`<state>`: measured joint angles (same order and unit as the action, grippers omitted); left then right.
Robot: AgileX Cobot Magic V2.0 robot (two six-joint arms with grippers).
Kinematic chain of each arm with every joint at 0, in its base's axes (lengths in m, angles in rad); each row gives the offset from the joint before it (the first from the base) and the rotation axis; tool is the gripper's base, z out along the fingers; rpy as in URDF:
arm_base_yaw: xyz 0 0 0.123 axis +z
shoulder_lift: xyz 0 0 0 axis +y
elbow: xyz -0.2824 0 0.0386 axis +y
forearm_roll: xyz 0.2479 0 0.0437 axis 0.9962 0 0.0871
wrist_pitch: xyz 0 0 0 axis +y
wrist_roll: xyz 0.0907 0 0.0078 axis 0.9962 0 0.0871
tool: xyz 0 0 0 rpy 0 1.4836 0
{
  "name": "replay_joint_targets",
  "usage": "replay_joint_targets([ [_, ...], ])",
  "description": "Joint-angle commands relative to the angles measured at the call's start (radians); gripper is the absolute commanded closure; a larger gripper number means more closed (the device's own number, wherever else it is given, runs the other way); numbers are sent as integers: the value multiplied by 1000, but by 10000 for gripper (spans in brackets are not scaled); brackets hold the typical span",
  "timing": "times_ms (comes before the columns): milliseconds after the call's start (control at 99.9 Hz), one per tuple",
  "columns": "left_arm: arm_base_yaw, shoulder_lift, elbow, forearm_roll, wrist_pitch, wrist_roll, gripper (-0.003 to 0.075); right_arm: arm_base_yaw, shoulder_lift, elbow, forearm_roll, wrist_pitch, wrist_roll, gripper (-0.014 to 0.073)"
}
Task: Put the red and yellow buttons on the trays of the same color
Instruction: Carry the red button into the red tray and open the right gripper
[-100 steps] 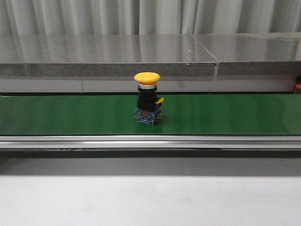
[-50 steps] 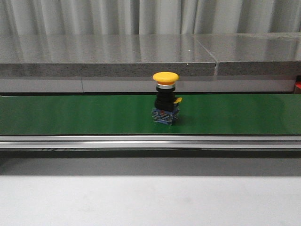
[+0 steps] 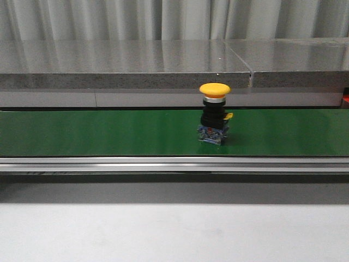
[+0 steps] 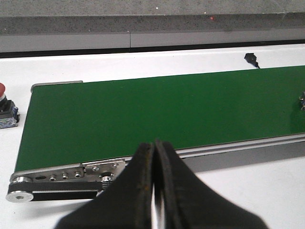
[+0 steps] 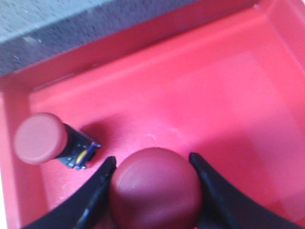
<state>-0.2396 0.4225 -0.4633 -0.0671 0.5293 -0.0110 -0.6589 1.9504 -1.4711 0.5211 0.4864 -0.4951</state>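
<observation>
right gripper (image 5: 152, 191): over the red tray, its two dark fingers clamped on either side of a red button (image 5: 155, 188) with a domed cap.
left gripper (image 4: 155, 191): fingers pressed together with nothing between them, hanging over the white table just on the near side of the belt's edge rail.
red tray (image 5: 228, 95): raised walls on the sides that show; a wide stretch of bare floor lies beside the held button.
second red button (image 5: 50, 140): lying tipped over in the tray near one wall, cap toward that wall, close beside the held one but apart from it.
yellow button (image 3: 214, 112): upright on the green belt, right of centre, roughly midway between the belt's near and far edges, with bare belt on both sides.
third red button (image 4: 5, 106): on the white table just off the belt's end, partly cut off by the picture's edge.
green belt (image 3: 82, 134): runs left to right, with a metal rail along its near edge and a roller at the end seen by the left wrist.
surface: white table (image 3: 174, 232) near the belt, largely bare.
room: a grey stone-like ledge (image 3: 125, 65) runs behind the belt, with pale pleated curtains (image 3: 109, 19) beyond it.
</observation>
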Motion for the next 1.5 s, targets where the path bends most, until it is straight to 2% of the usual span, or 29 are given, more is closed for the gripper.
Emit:
replay_joint_targets([
  [0,-8,4,-26,-12,-74,-11,739,-1,-31,-39,22,-53,-2,380],
  [410,-8,4,-26,-12,-74,-11,739,-1,47,-40,22,-53,-2,377],
  [490,-8,4,-26,-12,-74,-11,739,-1,47,-40,22,-58,-2,351],
  [560,-8,4,-26,-12,-74,-11,739,-1,47,-40,22,-60,-2,273],
  [711,-8,4,-26,-12,-74,-11,739,-1,42,-40,22,-52,-2,20],
  [801,-8,4,-26,-12,-74,-11,739,-1,40,-55,22,-39,-2,-62],
  [1071,-8,4,-26,-12,-74,-11,739,-3,-50,-70,23,-10,-2,-59],
  [1241,-8,4,-26,-12,-74,-11,739,-3,-146,-64,23,63,-2,-59],
  [1491,-8,4,-26,-12,-74,-11,739,16,-340,72,23,39,-14,-59],
])
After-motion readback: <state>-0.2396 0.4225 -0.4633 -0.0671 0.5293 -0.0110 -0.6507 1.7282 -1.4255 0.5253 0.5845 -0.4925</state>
